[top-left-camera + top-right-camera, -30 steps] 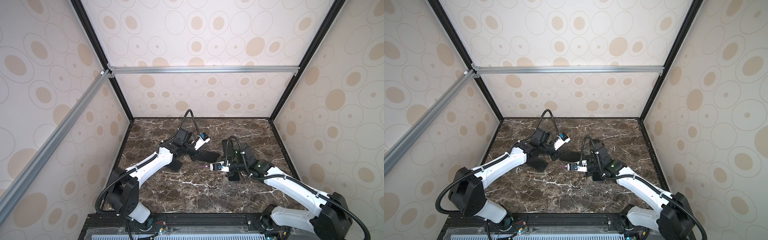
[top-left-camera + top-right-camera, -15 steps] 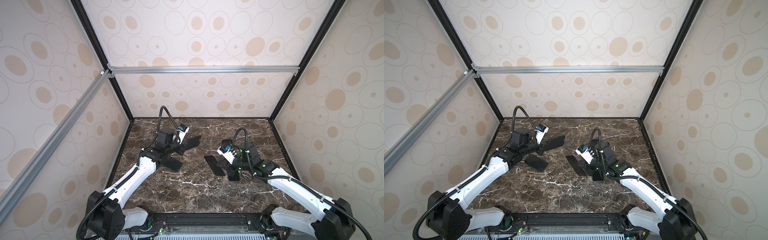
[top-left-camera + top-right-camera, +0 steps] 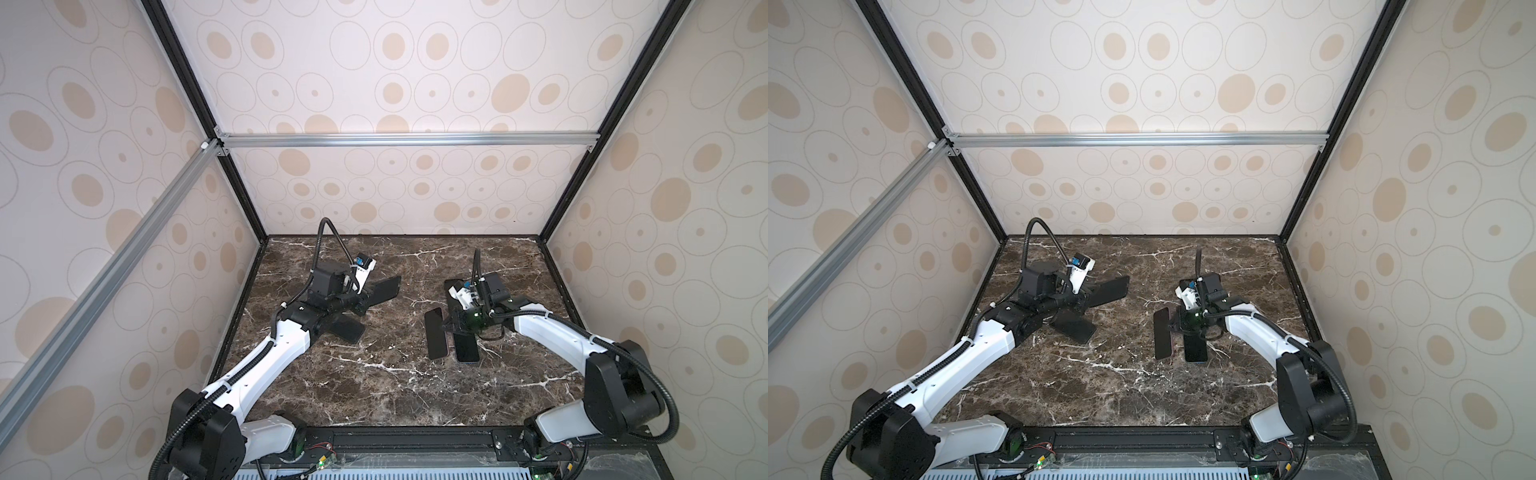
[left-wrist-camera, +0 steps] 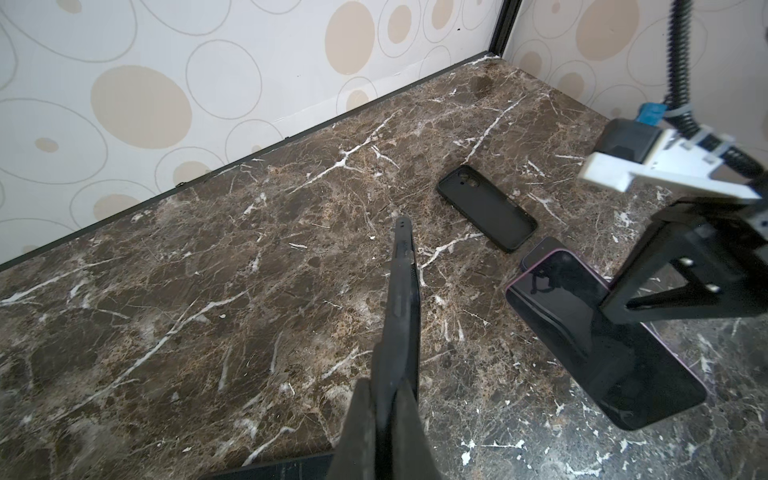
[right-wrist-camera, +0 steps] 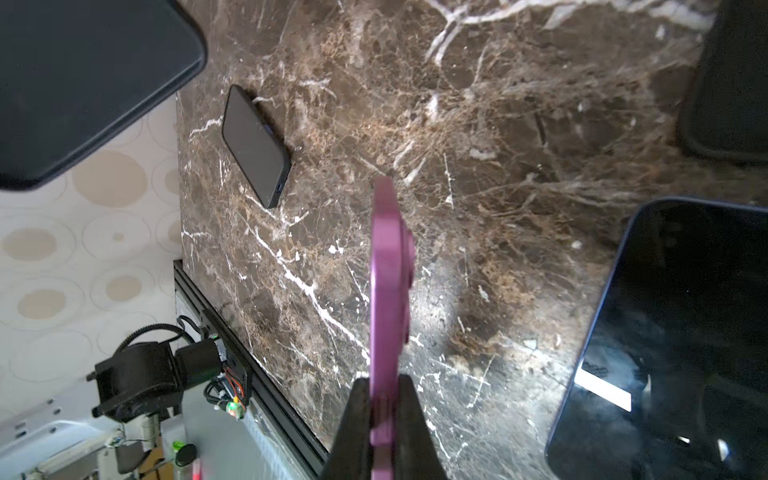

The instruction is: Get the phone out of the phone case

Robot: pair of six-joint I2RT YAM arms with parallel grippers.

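Purple phone [image 5: 388,291], out of its case, is clamped edge-on in the right gripper [image 5: 384,386] above the marble table [image 3: 374,395], well apart from the black case [image 4: 401,299] pinched by the left gripper [image 4: 384,390].

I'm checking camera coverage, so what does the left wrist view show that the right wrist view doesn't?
Only the left wrist view: the right arm's white camera mount and the screen of the purple phone. Only the right wrist view: the front rail with its wiring, and that phone's purple edge. Both: the purple phone, the black case, the marble table.
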